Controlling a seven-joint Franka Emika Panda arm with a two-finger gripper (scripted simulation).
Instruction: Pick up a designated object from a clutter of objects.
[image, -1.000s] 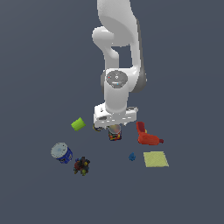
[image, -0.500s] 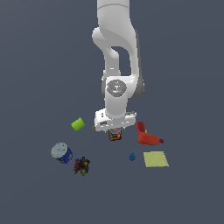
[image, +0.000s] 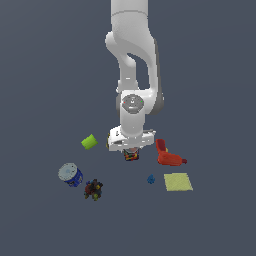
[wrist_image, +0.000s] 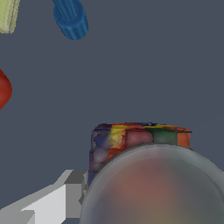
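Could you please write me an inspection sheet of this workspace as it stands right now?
Surface: plain dark grey floor, no marks seen.
Job's thing: small multicoloured can upright, directly under the hand; its pale top fills the lower right of the wrist view.
Clutter: lime-green cylinder, blue can with white lid, dark multicoloured lump, red drill-like tool, tiny blue piece, yellow flat square; all apart from each other.
Hand: hand low over the can; one finger shows beside the can; open or shut cannot be told.
Cables: nothing seen.
Surroundings: nothing seen beyond the white arm.
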